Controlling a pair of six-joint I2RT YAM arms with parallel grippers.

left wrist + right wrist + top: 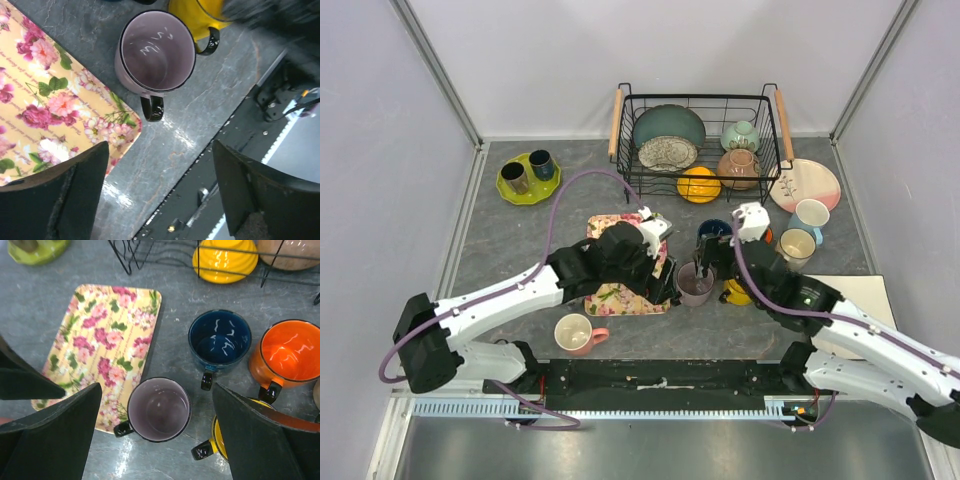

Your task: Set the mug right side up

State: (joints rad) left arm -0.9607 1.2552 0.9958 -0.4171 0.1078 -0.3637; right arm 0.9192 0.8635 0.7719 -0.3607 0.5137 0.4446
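The purple mug [695, 287] stands upright on the grey table, mouth up and empty, just right of the floral tray [610, 300]. Its black handle [152, 107] points to the near left. My left gripper [665, 288] hovers open over the tray's near right corner, beside the mug [156, 52]; nothing is between its fingers [75, 190]. My right gripper [705, 262] hangs open straight above the mug [159, 409], which shows between its fingers [60, 430] untouched.
A yellow mug [220, 442] sits close on the purple mug's right, with a blue mug [219, 340] and an orange mug [290, 352] behind. A pink mug [575, 333] stands near front. The wire dish rack [698, 100] and green plate [528, 190] are at the back.
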